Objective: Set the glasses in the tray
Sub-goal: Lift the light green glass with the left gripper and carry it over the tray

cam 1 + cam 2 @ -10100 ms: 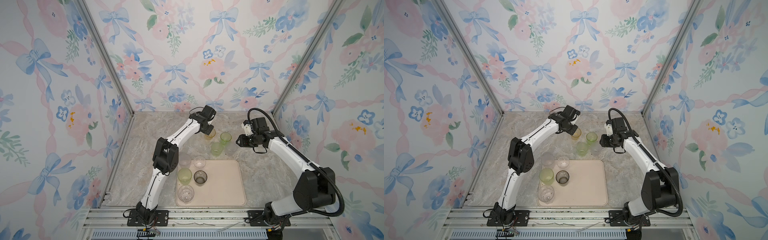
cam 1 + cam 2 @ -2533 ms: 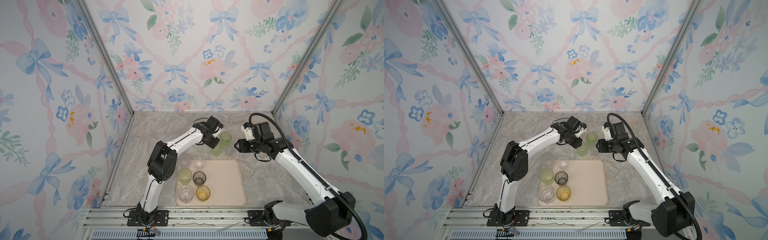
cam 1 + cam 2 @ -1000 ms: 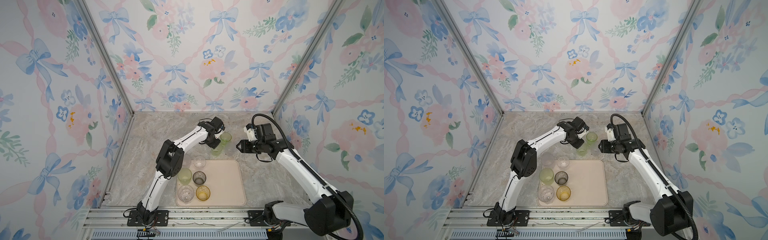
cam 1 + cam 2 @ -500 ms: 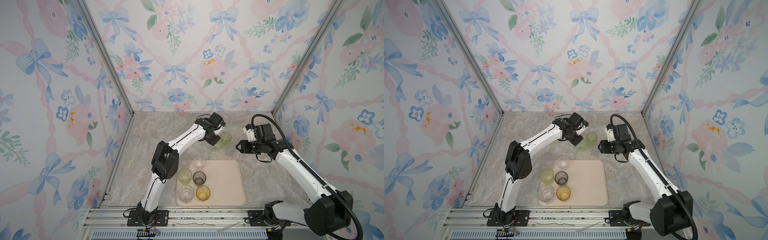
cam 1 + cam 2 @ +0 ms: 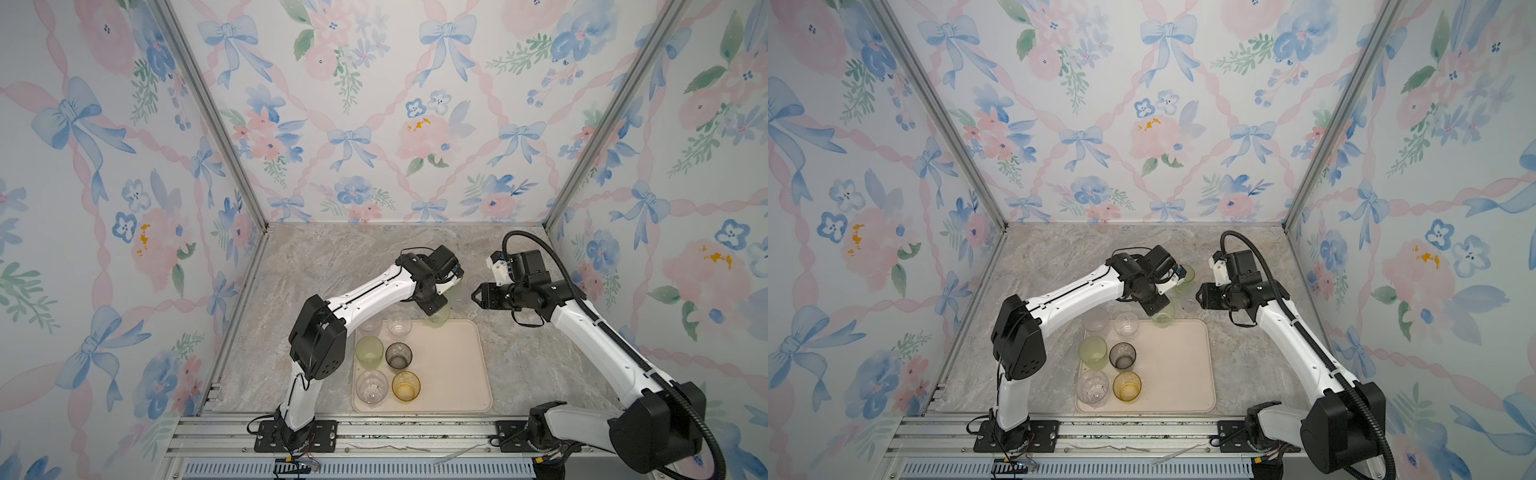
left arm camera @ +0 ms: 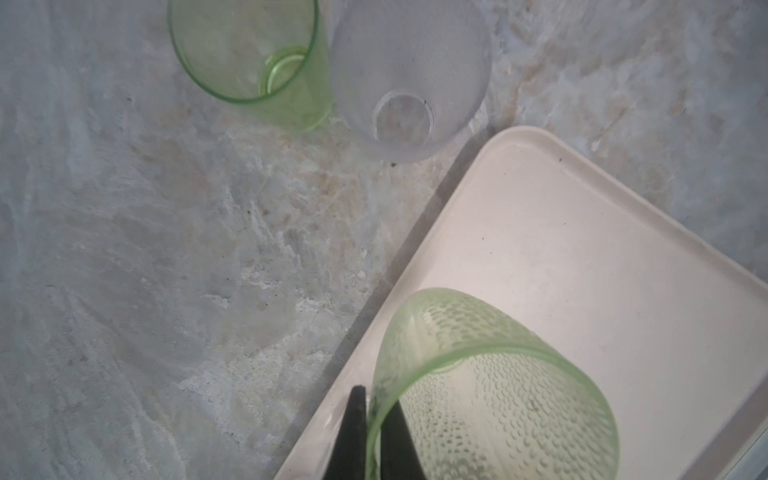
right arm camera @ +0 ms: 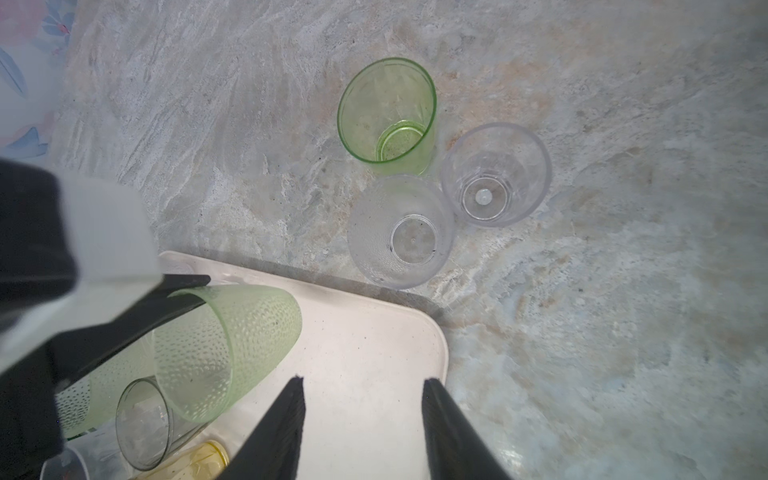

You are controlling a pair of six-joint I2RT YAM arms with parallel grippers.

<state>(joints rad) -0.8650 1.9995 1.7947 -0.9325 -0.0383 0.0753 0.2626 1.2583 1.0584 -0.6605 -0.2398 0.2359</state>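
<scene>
Left hand (image 6: 376, 401) pinches the rim of the dimpled green glass (image 6: 498, 395), one finger inside, one outside. The glass hangs tilted below it, just inside the tray's (image 5: 449, 365) far edge. So the target is straight down: by the look of it, the glass needs righting and lowering onto bare tray. Right hand (image 7: 361, 380) hovers spread and empty at the tray's far right corner, the nearer one to the frosted glass (image 7: 399, 232) and its two neighbours on the surface (image 7: 623, 291) just beyond.
</scene>
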